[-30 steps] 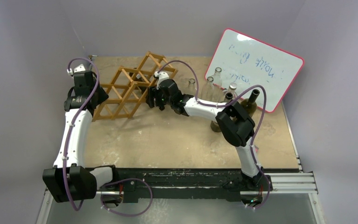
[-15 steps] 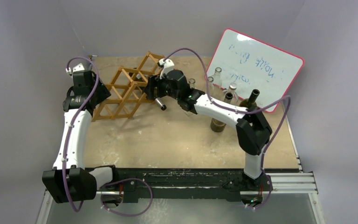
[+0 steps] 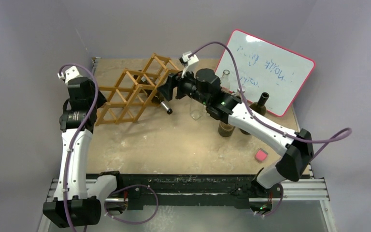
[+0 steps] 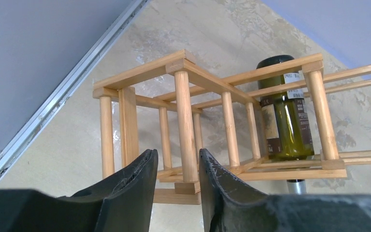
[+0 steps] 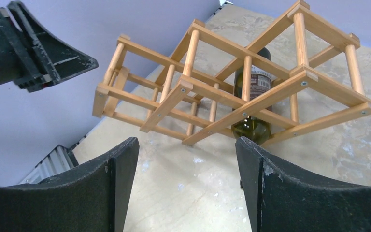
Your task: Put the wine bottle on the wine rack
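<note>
The wooden wine rack (image 3: 130,94) stands at the back left of the table. A dark green wine bottle (image 3: 164,106) lies in one of its cells, with its capped neck poking out toward the front. The left wrist view shows the bottle's body (image 4: 290,125) inside the rack's (image 4: 186,96) slats. My right gripper (image 3: 168,90) hangs open just right of the rack and holds nothing. In its own view the rack (image 5: 270,96) and bottle (image 5: 251,92) lie beyond the right gripper (image 5: 186,140). My left gripper (image 4: 178,152) is at the rack's left end, its jaws a narrow gap apart. A rack post shows beyond that gap.
A whiteboard (image 3: 265,67) leans at the back right. In front of it stand clear glass bottles (image 3: 224,79) and dark bottles (image 3: 258,104), one (image 3: 226,128) nearer the middle. A small pink object (image 3: 260,155) lies by the right arm.
My right gripper has let go of the bottle, which stays in the rack, and has risen, open. The left arm has pulled back a little from the rack's end.
</note>
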Controlling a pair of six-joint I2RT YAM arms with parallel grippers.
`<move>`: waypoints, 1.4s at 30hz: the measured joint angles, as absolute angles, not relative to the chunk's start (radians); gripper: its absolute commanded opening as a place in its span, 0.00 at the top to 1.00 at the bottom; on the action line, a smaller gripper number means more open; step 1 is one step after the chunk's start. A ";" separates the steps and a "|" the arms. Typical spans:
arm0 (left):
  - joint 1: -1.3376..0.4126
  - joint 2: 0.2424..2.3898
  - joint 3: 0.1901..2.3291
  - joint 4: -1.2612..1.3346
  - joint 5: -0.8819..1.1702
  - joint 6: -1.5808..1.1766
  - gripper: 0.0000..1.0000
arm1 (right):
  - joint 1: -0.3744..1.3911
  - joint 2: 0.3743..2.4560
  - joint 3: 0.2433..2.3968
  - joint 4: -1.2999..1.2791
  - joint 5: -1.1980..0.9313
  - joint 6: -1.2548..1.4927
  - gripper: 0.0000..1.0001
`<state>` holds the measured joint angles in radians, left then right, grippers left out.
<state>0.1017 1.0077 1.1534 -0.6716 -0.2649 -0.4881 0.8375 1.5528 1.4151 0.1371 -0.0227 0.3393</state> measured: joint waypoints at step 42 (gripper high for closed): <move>0.097 1.126 1.087 -0.495 -0.125 -0.722 0.55 | 0.825 1.406 1.363 -0.197 0.429 0.374 0.27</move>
<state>0.0967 1.1255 1.0866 -0.4953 -0.1246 -0.7219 0.8249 1.4059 1.3628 -0.1970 0.4294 0.3744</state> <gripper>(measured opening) 0.385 0.733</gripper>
